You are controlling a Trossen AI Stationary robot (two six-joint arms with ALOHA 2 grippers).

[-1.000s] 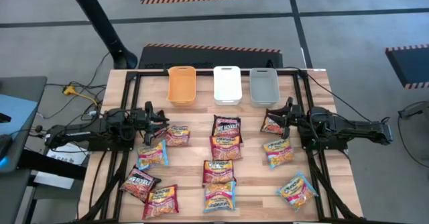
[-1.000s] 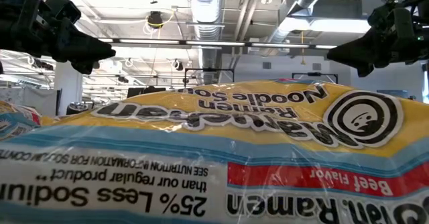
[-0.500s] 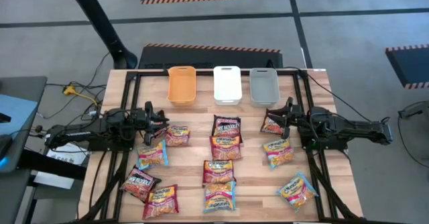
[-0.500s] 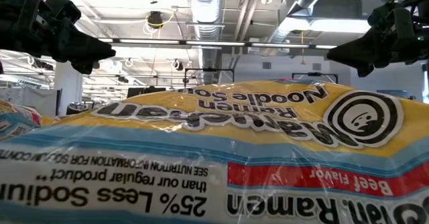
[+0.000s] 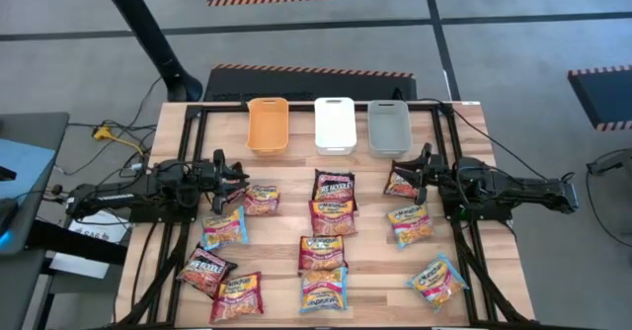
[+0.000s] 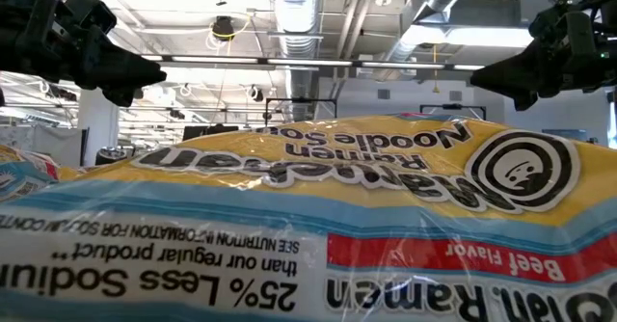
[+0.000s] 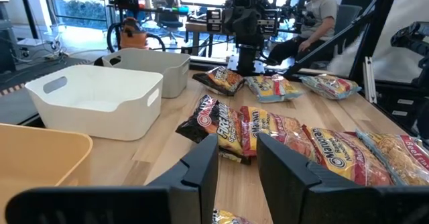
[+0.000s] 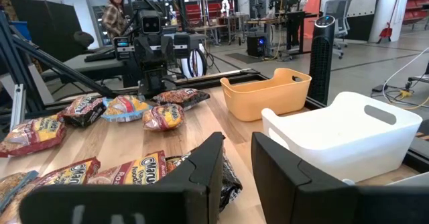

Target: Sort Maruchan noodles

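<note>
Wooden table [image 5: 375, 261], both end effectors — left [image 5: 240, 179], right [image 5: 399, 177] — slightly parted, holding nothing

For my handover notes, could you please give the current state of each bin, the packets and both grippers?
orange bin: empty.
white bin: empty.
grey bin: empty.
noodle packets: lying loose on the table, none binned.
left gripper: open, holding nothing, above table's left side.
right gripper: open, holding nothing, above table's right side.
</note>
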